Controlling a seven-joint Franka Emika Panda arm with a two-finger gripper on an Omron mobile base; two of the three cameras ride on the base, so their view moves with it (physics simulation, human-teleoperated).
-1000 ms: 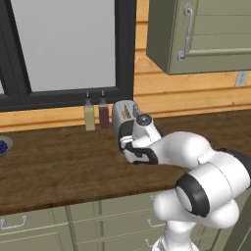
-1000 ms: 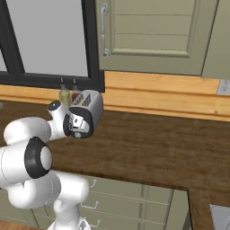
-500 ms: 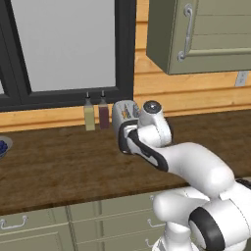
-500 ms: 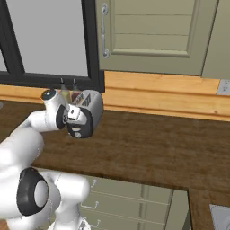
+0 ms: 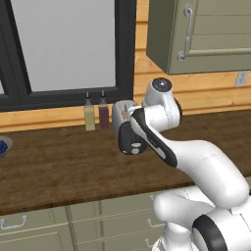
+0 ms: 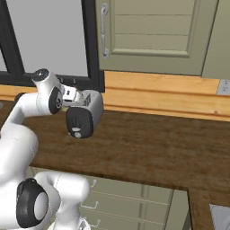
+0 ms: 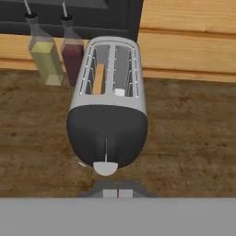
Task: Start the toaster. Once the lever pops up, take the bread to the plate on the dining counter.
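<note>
Here, in the left base view, we see the toaster (image 5: 128, 128) standing near the back edge of the counter (image 5: 59, 166), just beside two slim bottles (image 5: 96, 111) on its left. Our arm reaches over it from the right, and the hand hides only part of its top; the black end face, turned toward the counter's front edge, shows below the wrist.

From the right base view, the same black end face (image 6: 80, 122) points toward the front edge and slightly left, with the pale lever low on it. The hand sits on the toaster's left, at about the height of its top, and the claw itself is tucked against the body, so we cannot read the jaws there.

In the hand view, the claw (image 7: 111, 193) sits just in front of the end face, its tips pressed together with nothing between them. The toaster's long axis runs straight away from us toward the wall, and the bread (image 7: 98, 79) stands in the left slot. The lever (image 7: 105, 168) lies directly ahead of the tips, down at the bottom of its thin vertical track. We judge that the coming move must lift the hand clear of the toaster.
</note>
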